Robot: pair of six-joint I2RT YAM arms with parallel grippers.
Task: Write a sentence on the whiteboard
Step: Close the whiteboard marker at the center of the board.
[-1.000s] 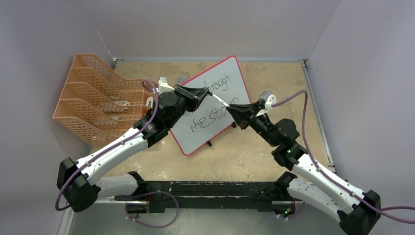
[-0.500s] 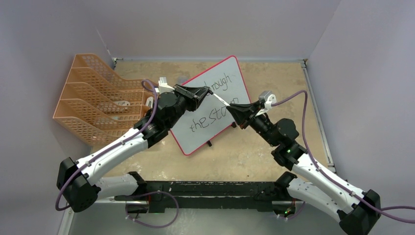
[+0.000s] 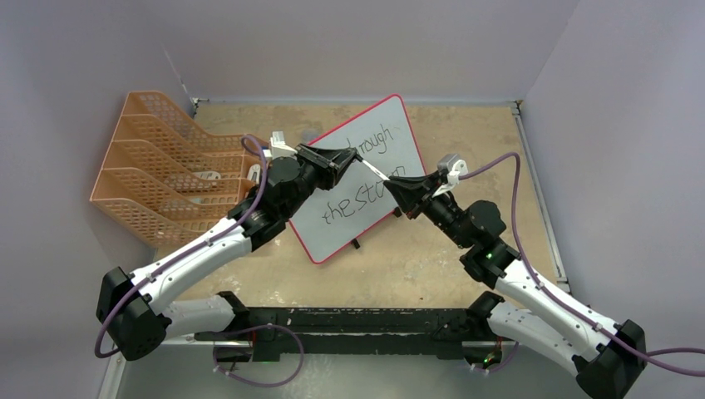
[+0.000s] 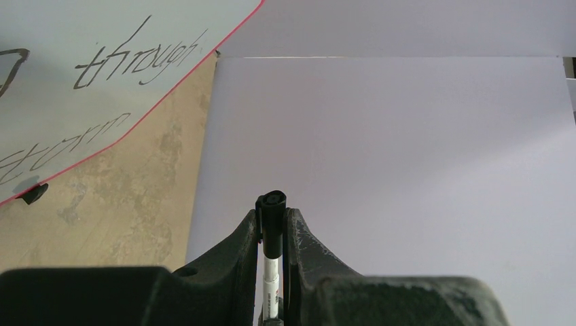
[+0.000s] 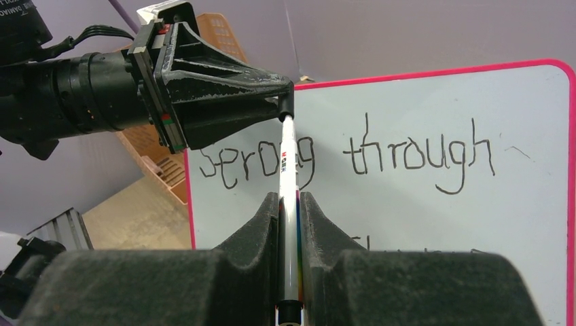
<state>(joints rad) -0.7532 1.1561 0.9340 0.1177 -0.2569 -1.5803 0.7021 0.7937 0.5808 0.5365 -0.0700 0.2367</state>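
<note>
The whiteboard (image 3: 397, 133), white with a red-pink frame, lies slanted at mid-table. The sentence (image 3: 353, 202) on it is in black marker; the right wrist view reads "through" (image 5: 414, 153) on its top line. A white marker (image 3: 372, 169) spans the gap between both grippers above the board. My left gripper (image 3: 352, 155) is shut on the marker's black cap (image 4: 272, 224). My right gripper (image 3: 391, 183) is shut on the white barrel (image 5: 288, 156). In the left wrist view the whiteboard (image 4: 61, 102) shows at upper left, away from the left gripper (image 4: 273, 214). The right gripper (image 5: 290, 197) faces the whiteboard (image 5: 530, 204).
An orange mesh file rack (image 3: 158, 166) stands at the left, right behind the left arm. Pale purple walls close in the table on three sides. A small black foot (image 3: 356, 243) sticks out under the board's near edge.
</note>
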